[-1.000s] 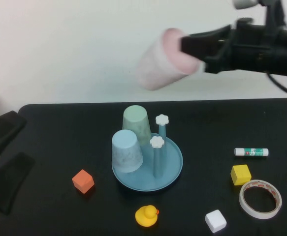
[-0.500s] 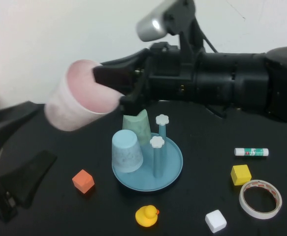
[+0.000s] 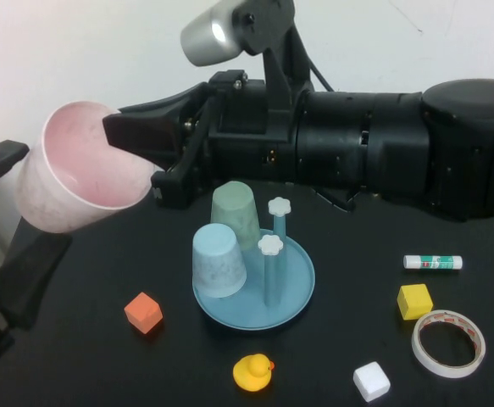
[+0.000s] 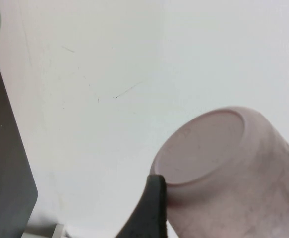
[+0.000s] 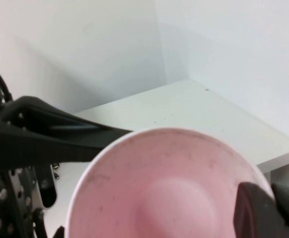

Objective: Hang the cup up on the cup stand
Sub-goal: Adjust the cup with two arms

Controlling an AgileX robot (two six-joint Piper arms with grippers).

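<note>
1. The right claw is closed on the rim of the cup, one finger inside the mouth and one outside, holding it in the air well to the left of the cup stand and above the desk's left edge.
2. The cup is tilted, its open mouth facing up and toward the cup stand, its base pointing away to the left.
3. The left claw stands wide open around the cup: one finger shows behind and above the cup, the other below it. In the left wrist view a black fingertip lies at the edge of the cup's base; whether it touches cannot be told.
4. The right arm reaches across from the right, passing above and behind the cup stand.
5. The desk is black; a plain whitish wall rises behind it.
6. On the cup stand a light blue cup and a pale green cup sit upside down on its left side; two pegs with white flower caps stand uncovered on its right side.
7. An orange cube lies left of the cup stand and a yellow duck in front of it.
8. Right of the cup stand lie a glue stick, a yellow cube, a tape roll and a white cube.
</note>
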